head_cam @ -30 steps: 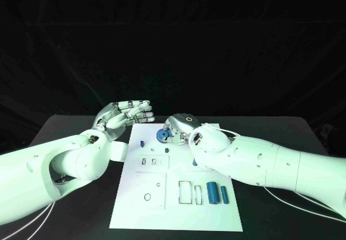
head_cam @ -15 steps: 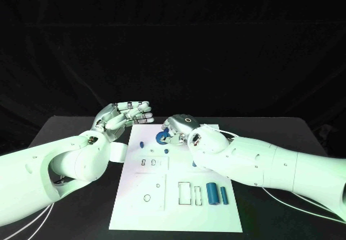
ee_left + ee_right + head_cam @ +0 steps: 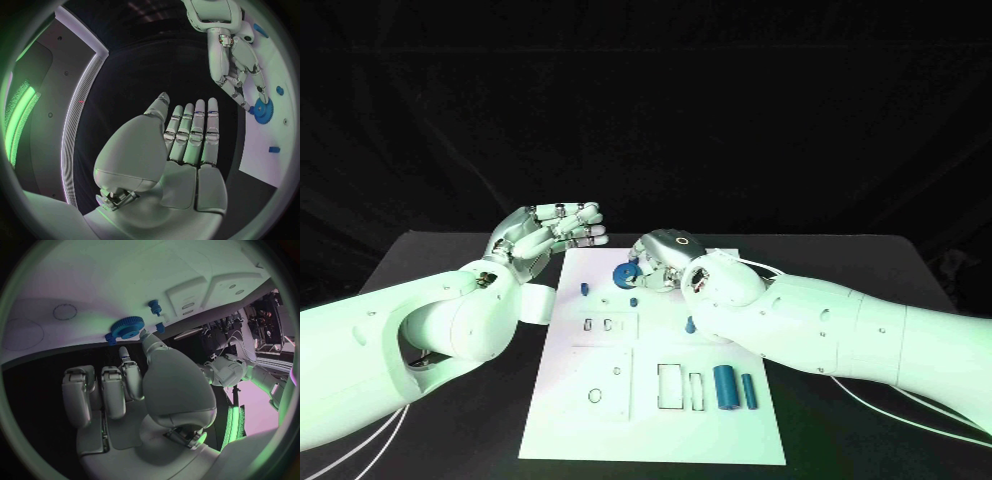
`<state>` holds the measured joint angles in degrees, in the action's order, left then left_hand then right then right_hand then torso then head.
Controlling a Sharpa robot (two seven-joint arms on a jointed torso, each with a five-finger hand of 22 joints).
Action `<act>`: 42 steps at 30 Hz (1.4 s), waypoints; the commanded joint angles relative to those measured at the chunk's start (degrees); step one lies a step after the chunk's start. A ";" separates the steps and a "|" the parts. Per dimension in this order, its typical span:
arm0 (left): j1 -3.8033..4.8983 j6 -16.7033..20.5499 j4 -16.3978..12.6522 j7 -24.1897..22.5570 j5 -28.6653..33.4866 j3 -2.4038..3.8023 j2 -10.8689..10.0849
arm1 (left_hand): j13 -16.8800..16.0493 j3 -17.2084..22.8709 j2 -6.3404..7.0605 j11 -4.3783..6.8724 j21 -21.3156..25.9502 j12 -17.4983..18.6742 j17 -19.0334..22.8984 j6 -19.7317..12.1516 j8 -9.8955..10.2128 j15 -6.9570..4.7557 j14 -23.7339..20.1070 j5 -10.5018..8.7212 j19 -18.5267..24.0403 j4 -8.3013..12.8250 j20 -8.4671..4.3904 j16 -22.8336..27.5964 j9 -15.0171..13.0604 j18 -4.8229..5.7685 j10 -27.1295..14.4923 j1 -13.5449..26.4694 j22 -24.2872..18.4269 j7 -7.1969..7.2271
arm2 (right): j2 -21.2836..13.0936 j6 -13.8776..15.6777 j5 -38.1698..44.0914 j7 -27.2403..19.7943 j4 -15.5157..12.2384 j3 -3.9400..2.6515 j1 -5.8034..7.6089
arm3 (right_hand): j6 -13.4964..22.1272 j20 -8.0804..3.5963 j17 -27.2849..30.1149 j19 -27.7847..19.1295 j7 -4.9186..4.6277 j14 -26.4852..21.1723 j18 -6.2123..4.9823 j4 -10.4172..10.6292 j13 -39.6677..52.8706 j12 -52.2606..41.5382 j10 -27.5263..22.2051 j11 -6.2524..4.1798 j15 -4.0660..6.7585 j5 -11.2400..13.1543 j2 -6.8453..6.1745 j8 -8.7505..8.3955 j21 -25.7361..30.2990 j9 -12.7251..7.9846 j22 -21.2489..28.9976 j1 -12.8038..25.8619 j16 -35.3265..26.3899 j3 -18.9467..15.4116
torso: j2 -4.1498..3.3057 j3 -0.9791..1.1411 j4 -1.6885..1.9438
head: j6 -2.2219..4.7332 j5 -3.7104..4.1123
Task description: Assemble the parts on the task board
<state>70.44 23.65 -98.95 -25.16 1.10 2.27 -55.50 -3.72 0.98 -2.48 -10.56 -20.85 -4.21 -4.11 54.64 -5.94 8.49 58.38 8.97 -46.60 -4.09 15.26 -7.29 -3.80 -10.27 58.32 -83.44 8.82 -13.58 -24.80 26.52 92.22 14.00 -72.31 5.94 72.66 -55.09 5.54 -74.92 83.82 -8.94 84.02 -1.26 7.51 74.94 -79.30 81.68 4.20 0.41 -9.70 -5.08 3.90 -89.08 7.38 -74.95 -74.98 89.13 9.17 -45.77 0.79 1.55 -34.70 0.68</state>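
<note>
The white task board (image 3: 610,400) lies in the middle of the table. A blue gear (image 3: 629,271) sits at its far end. My right hand (image 3: 669,260) is at the gear, and its thumb and a fingertip are opening beside the rim of the gear (image 3: 128,329) while the other fingers are curled in. From the left wrist, the right hand's fingertips (image 3: 249,85) are at the gear (image 3: 262,108) on the board (image 3: 275,130). My left hand (image 3: 554,228) is raised beside the board's far left corner, palm flat, fingers (image 3: 190,132) straight, holding nothing.
Small blue pegs (image 3: 584,288) (image 3: 633,298) (image 3: 691,324) stand on the board near the gear. A blue cylinder (image 3: 724,386) and a thinner blue rod (image 3: 749,389) lie at the board's near right, beside rectangular slots (image 3: 672,385). Black table surrounds the board.
My right wrist has shifted slightly to the right while the fingertips stay at the gear. The left hand has not moved.
</note>
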 commanded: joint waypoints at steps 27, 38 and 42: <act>0.02 -1.87 1.61 -0.19 0.09 0.00 1.01 | -0.04 0.41 0.15 -0.13 -0.12 0.25 0.00 0.28 0.29 -0.01 0.31 0.00 0.18 0.24 0.16 0.26 0.00 -0.22 0.12 0.60 -0.09 -0.12 | -27.29 -4.84 -24.07 -18.23 -10.98 -0.40 3.51 | -0.22 0.27 -13.79 4.54 -0.01 5.67 0.53 -2.89 4.16 1.31 -1.15 -0.19 -0.18 -1.64 -1.25 -0.40 1.34 -0.03 -12.46 -3.04 0.27 1.21 | 1.09 0.91 -1.70 | 0.12 0.11; 0.02 -1.91 1.66 -0.20 0.09 -0.01 1.07 | -0.04 0.41 0.15 -0.13 -0.12 0.25 0.00 0.28 0.29 -0.01 0.31 0.00 0.18 0.24 0.16 0.26 0.00 -0.22 0.12 0.60 -0.09 -0.12 | -26.27 -5.80 -21.69 -17.18 -7.54 -0.37 2.06 | 1.49 0.31 -13.85 4.38 -0.02 5.68 0.46 -3.75 3.71 1.87 -1.57 -0.17 -0.21 -2.04 -1.80 -0.46 1.58 -0.41 -12.23 -3.99 0.29 1.36 | 1.04 0.78 -1.59 | -0.28 0.24; 0.02 -1.91 1.63 -0.20 0.09 -0.01 1.03 | -0.04 0.41 0.15 -0.13 -0.12 0.25 0.00 0.28 0.29 -0.01 0.31 0.00 0.18 0.24 0.16 0.26 0.00 -0.22 0.12 0.60 -0.09 -0.12 | -25.64 -6.03 -21.43 -16.93 -6.19 -0.37 1.68 | 2.51 0.34 -13.91 4.34 -0.06 5.69 0.44 -3.90 3.58 2.03 -1.68 -0.13 -0.24 -1.79 -2.06 -0.47 1.65 -0.69 -12.16 -4.06 0.32 1.23 | 1.04 0.77 -1.52 | -0.53 0.17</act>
<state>70.42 22.91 -97.22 -25.02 1.11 2.23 -54.54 -3.72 1.14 -2.24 -10.56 -20.85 -4.21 -4.11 54.64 -5.94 8.49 58.38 8.97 -46.60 -3.93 15.26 -7.30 -3.80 -10.26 58.32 -83.20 8.78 -13.58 -50.54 21.79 69.36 -2.99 -78.75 5.60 74.43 -52.80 5.54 -74.91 83.82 -9.01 84.02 -1.26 3.98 74.91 -77.64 80.34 4.10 0.41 -11.54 -7.10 3.68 -87.74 6.71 -74.92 -78.58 89.13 10.42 -44.71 1.59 -0.03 -35.11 0.90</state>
